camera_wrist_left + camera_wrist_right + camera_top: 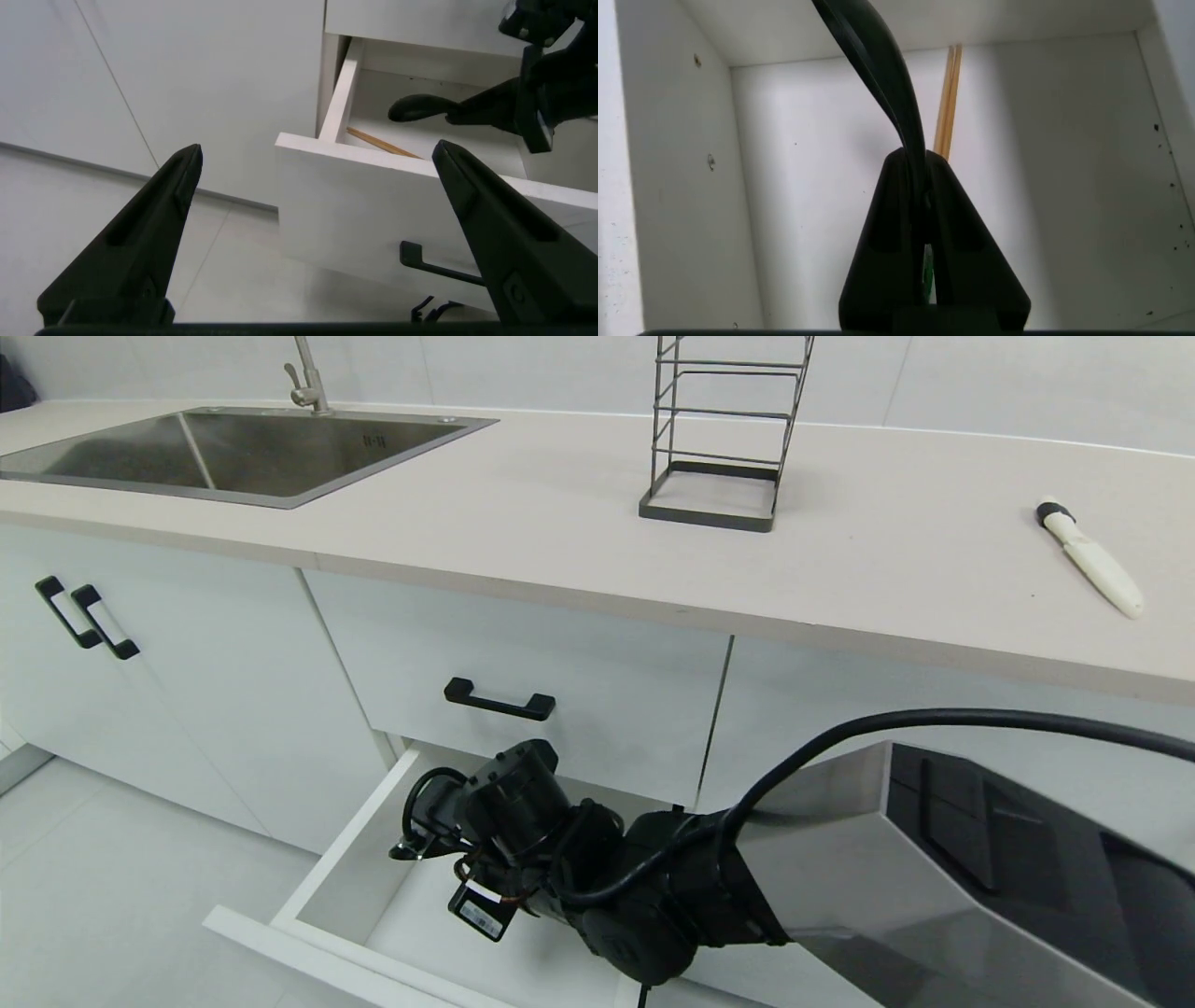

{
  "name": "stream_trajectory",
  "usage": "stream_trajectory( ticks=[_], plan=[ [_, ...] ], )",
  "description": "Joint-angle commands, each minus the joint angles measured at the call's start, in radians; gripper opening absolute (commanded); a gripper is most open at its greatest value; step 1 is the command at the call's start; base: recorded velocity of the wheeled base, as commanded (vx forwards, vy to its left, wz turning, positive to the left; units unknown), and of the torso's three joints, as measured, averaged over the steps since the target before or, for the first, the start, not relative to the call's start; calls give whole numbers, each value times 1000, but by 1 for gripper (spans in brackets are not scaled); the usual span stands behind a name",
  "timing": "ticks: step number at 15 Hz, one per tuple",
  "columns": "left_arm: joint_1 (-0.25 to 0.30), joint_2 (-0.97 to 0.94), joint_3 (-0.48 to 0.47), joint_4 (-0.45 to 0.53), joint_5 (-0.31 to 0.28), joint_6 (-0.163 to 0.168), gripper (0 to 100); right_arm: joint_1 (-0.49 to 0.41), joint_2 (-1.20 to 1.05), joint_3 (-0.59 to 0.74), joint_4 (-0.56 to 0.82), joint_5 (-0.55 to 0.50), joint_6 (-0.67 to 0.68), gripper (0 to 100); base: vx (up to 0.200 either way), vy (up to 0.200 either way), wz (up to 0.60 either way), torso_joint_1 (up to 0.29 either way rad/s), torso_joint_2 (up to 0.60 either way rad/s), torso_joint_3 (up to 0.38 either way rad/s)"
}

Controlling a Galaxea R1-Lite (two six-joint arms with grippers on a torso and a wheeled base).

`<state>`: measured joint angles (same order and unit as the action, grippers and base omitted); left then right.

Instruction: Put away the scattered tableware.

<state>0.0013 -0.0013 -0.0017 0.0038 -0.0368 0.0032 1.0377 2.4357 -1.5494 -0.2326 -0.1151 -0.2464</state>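
Open drawer (347, 840), lowest and nearest, pulled out from under the counter. Right arm reaches down into it.

Black spoon (420, 107): inside the drawer opening. Long axis carries on the line of the right gripper (920, 163), bowl end leading away from the fingers towards the drawer's inner wall, handle end back in the pinch. Cannot tell whether the bowl touches the drawer floor.

Right gripper: fingers pressed together on the spoon handle, with only the handle between them.

Chopsticks (950, 93): a pale wooden pair, flat on the drawer floor, side by side. They lie beyond the gripper and partly behind the spoon handle, far end near the drawer wall.

Left gripper (318, 154): outside the drawer and facing its front panel. Fingers spread wide, holding and touching nothing.

Above the open drawer is a closed drawer with a black bar handle (499, 700). To the left, white cabinet doors with a pair of black handles (89, 616). Floor (112, 896) is pale.

Countertop (523, 523): pale, matte. At its right lies a white utensil with a black tip (1088, 558), flat, long axis diagonal, black end towards the wall. It is well apart from the dark wire rack (724, 439), which stands upright mid-counter. The steel sink (252, 453) is set in at the far left, with the tap (306, 378) at its back edge. White wall behind.
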Motion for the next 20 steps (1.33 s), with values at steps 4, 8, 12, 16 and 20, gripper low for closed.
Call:
stream_trajectory(
  ticks=[4, 8, 12, 16, 20],
  plan=[
    [0, 1, 0, 1, 0, 0, 100, -1, 68, -32, -1, 0, -1, 0, 0, 0, 0, 0, 0, 0],
    [0, 1, 0, 1, 0, 0, 100, -1, 108, -63, -1, 2, -1, 0, 0, 0, 0, 0, 0, 0],
    [0, 1, 0, 1, 0, 1, 100, -1, 138, -97, 1, 0, -1, 0, 0, 0, 0, 0, 0, 0],
    [0, 1, 0, 1, 0, 0, 100, -1, 155, -104, 1, 2, -2, 0, 0, 0, 0, 0, 0, 0],
    [0, 1, 0, 1, 0, 0, 100, 1, 166, -104, 4, 2, -13, 0, 0, 0, 0, 0, 0, 0]
  ],
)
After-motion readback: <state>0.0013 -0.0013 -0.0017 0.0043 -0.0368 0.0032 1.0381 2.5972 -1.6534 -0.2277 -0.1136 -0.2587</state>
